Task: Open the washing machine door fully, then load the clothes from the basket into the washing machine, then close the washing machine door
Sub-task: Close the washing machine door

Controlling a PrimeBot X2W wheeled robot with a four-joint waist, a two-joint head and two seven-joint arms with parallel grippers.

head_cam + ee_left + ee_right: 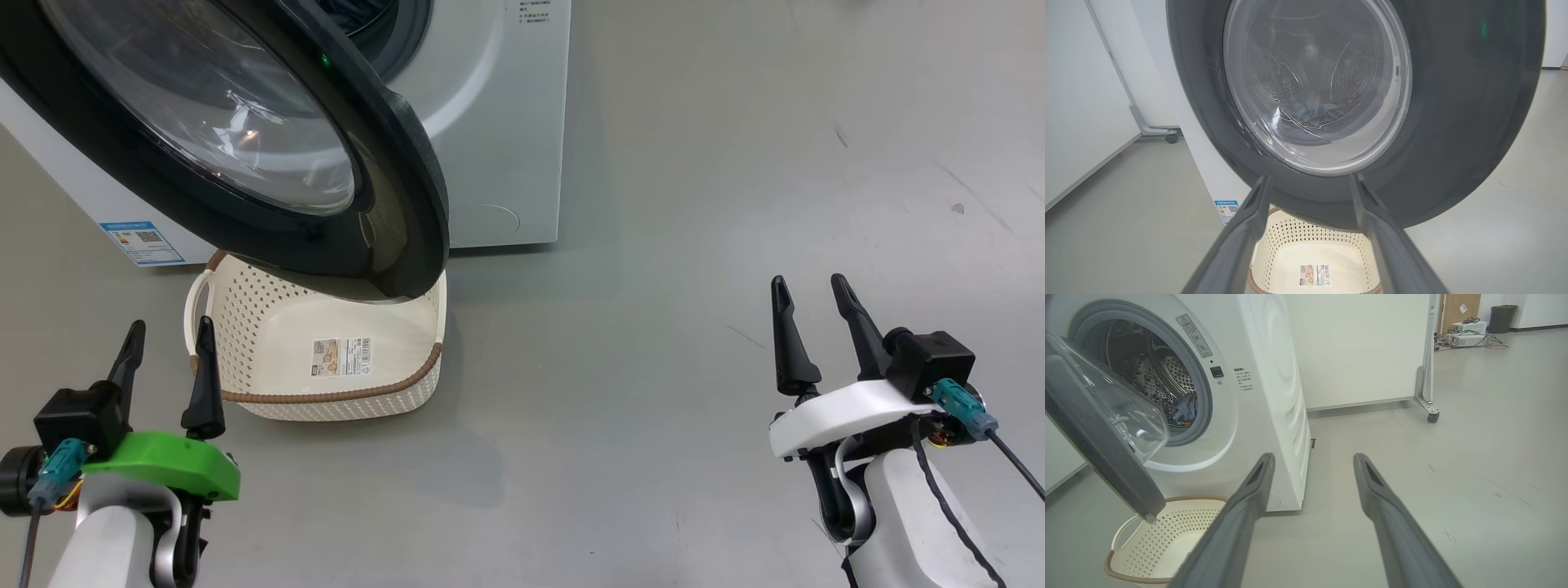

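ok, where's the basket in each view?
Head view: basket left of centre, its far end under the door.
Left wrist view: basket at bottom centre, just below the door.
Right wrist view: basket in the lower left corner, beneath the door's bottom edge.
Shared landmark: the open door overhanging the basket.

Nothing legible from my end. Blue QR sticker sits low on the washing machine front panel, barcode label on the basket floor. Small print and warning sticker are right of the drum opening, all too small to read.
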